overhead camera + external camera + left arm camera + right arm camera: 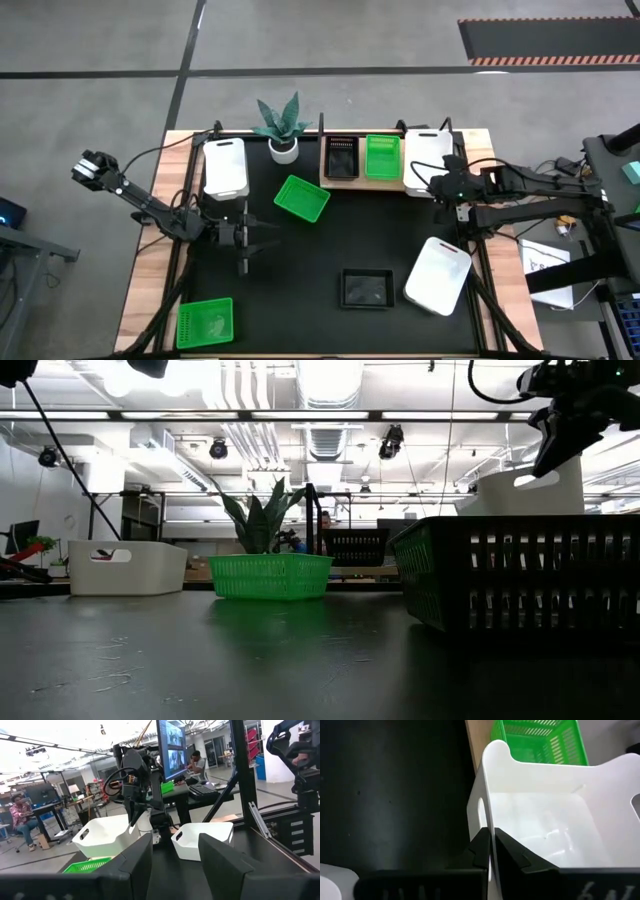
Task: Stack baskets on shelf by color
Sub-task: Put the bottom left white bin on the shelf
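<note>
Eight baskets are what I count from overhead, and I read them from my left across. A green basket (205,322) sits at the near left corner of the black tabletop (330,250), and a white basket (225,166) lies at the far left edge. My left gripper (247,238) hangs over bare tabletop just in front of that white one, its fingers (220,865) spread wide with nothing between them. Beside the potted plant (281,126) a second green basket (302,198) rests tilted on the table, just left of the shelf (345,181). On the wooden board a black basket (341,157) takes the left place and a green basket (382,155) sits just clear of it on the right. Nearer me, another black basket (365,288) lies on the table, with a white basket (438,275) angled to its right. My right gripper (493,851) is pinched on the wall of the white basket (545,815) at the shelf's right end, next to the green one; the low view shows that basket up off the table.
</note>
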